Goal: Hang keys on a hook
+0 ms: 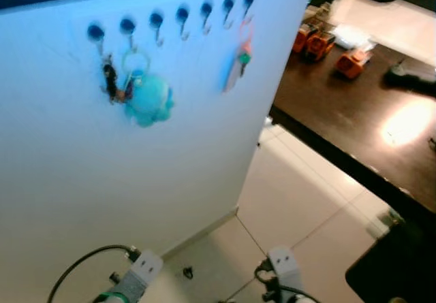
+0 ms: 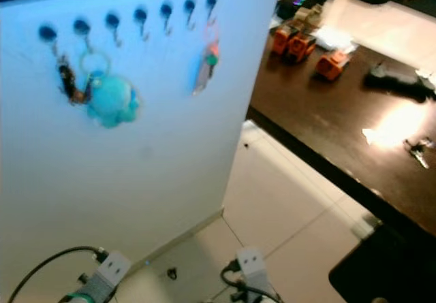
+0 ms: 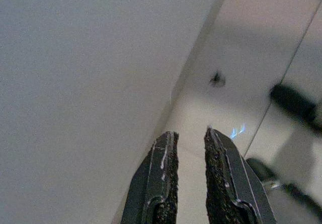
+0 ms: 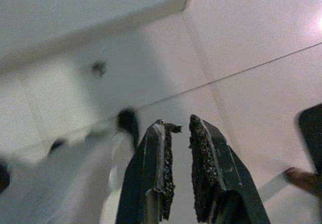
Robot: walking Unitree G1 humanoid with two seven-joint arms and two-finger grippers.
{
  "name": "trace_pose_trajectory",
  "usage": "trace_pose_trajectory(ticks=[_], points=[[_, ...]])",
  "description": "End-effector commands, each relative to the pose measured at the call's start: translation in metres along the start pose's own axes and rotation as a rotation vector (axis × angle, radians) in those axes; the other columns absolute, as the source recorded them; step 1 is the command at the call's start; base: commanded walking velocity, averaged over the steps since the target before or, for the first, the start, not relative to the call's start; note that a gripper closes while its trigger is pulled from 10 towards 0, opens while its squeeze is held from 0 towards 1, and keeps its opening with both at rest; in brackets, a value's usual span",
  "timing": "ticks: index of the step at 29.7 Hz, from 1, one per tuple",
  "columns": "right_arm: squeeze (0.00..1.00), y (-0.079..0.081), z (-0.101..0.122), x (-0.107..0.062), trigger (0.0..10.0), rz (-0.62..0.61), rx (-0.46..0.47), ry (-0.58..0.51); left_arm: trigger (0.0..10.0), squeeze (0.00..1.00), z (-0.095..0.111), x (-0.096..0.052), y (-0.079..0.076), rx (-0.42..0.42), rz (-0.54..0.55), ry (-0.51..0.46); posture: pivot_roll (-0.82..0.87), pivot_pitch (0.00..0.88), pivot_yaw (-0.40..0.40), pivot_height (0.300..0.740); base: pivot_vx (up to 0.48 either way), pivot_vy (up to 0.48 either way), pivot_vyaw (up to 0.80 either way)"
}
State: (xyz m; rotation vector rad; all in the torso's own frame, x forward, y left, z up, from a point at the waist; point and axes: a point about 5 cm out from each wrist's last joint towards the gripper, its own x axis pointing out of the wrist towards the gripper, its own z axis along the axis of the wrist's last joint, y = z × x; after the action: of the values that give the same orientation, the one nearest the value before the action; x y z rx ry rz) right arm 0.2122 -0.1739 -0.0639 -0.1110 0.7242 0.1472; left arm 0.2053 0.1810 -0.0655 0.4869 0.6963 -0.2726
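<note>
Keys on the wall's hook row (image 1: 180,13)

A fuzzy teal plush keyring (image 1: 148,99) hangs below it, a slim orange-tagged key (image 1: 238,65) further right. Both rough-padded pincers, left gripper (image 3: 190,148) and right gripper (image 4: 177,133), hang slightly parted, empty.

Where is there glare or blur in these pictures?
Eye views: bright glare on the dark table, and the teal toy and keys on the hooks look soft. Right wrist view: the floor is smeared with blur. Left wrist view: sharper.
</note>
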Motion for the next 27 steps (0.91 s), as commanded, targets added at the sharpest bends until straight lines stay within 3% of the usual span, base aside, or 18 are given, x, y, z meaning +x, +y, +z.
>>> trace_pose_trajectory(ticks=[1, 2, 3, 4, 5, 7, 8, 9, 10, 13, 14, 15, 16, 17, 19, 24, 27], points=[[0.0, -0.006, 0.027, 0.005, 10.0, -0.042, 0.065, -0.135, 10.0, 0.0, -0.015, -0.007, -0.004, -0.09, 0.017, 0.015, -0.13, 0.0, 0.054, 0.74, 0.0, 0.0, -0.8], [0.0, -0.006, 0.027, 0.005, 10.0, -0.042, 0.065, -0.135, 10.0, 0.0, -0.015, -0.007, -0.004, -0.09, 0.017, 0.015, -0.13, 0.0, 0.054, 0.74, 0.0, 0.0, -0.8], [0.0, -0.013, 0.043, 0.006, 10.0, -0.063, 0.086, -0.206, 10.0, 0.0, -0.013, -0.008, -0.003, -0.122, 0.031, -0.021, -0.13, 0.0, 0.054, 0.74, 0.0, 0.0, -0.8], [0.0, -0.027, 0.074, 0.006, 10.0, -0.089, 0.095, -0.344, 10.0, 0.0, 0.031, 0.005, 0.019, -0.113, 0.067, -0.174, -0.13, 0.0, 0.052, 0.74, 0.0, 0.0, -0.8], [0.0, -0.027, 0.074, 0.006, 10.0, -0.089, 0.095, -0.344, 10.0, 0.0, 0.031, 0.005, 0.019, -0.113, 0.067, -0.174, -0.13, 0.0, 0.052, 0.74, 0.0, 0.0, -0.8], [0.0, -0.036, 0.096, 0.003, 10.0, -0.097, 0.086, -0.443, 10.0, 0.0, 0.093, 0.013, 0.046, -0.068, 0.081, -0.354, -0.12, 0.0, 0.049, 0.74, 0.0, 0.0, -0.8], [0.0, -0.036, 0.096, 0.003, 10.0, -0.097, 0.086, -0.443, 10.0, 0.0, 0.093, 0.013, 0.046, -0.068, 0.081, -0.354, -0.12, 0.0, 0.049, 0.74, 0.0, 0.0, -0.8], [0.0, -0.04, 0.109, 0.001, 10.0, -0.094, 0.068, -0.504, 10.0, 0.0, 0.119, 0.01, 0.056, -0.051, 0.06, -0.456, -0.12, 0.002, 0.048, 0.74, 0.0, 0.0, -0.8], [0.0, -0.043, 0.116, -0.001, 10.0, -0.091, 0.056, -0.539, 10.0, 0.0, 0.13, 0.006, 0.059, -0.043, 0.042, -0.511, -0.12, 0.004, 0.047, 0.74, 0.0, 0.0, -0.8], [0.0, -0.046, 0.125, -0.004, 10.0, -0.089, 0.042, -0.581, 10.0, 0.0, 0.143, 0.0, 0.062, -0.041, 0.02, -0.583, -0.11, 0.01, 0.046, 0.74, 0.0, 0.0, -0.8], [0.0, -0.049, 0.133, -0.007, 10.0, -0.091, 0.03, -0.626, 10.0, 0.0, 0.157, -0.009, 0.066, -0.053, 0.005, -0.664, -0.11, 0.015, 0.046, 0.74, 0.0, 0.0, -0.8], [0.0, -0.049, 0.133, -0.007, 10.0, -0.091, 0.03, -0.626, 10.0, 0.0, 0.157, -0.009, 0.066, -0.053, 0.005, -0.664, -0.11, 0.015, 0.046, 0.74, 0.0, 0.0, -0.8], [0.0, -0.053, 0.143, -0.011, 10.0, -0.096, 0.022, -0.676, 10.0, 0.0, 0.172, -0.018, 0.068, -0.068, -0.011, -0.741, -0.11, 0.019, 0.047, 0.74, 0.0, 0.0, -0.8], [0.0, -0.053, 0.143, -0.011, 10.0, -0.096, 0.022, -0.676, 10.0, 0.0, 0.172, -0.018, 0.068, -0.068, -0.011, -0.741, -0.11, 0.019, 0.047, 0.74, 0.0, 0.0, -0.8], [0.0, -0.057, 0.155, -0.016, 10.0, -0.102, 0.018, -0.74, 10.0, 0.0, 0.188, -0.03, 0.07, -0.078, -0.03, -0.831, -0.12, 0.02, 0.048, 0.74, 0.0, 0.0, -0.8], [0.0, -0.056, 0.184, -0.03, 10.0, -0.067, -0.009, -0.878, 10.0, 0.0, 0.218, -0.05, 0.047, 0.014, -0.203, -0.934, -0.14, 0.031, 0.055, 0.74, 0.0, 0.0, -0.8], [0.0, -0.054, 0.187, -0.032, 10.0, -0.06, -0.014, -0.894, 10.0, 0.0, 0.221, -0.054, 0.039, 0.059, -0.245, -0.94, -0.14, 0.032, 0.057, 0.74, 0.0, 0.0, -0.8]])
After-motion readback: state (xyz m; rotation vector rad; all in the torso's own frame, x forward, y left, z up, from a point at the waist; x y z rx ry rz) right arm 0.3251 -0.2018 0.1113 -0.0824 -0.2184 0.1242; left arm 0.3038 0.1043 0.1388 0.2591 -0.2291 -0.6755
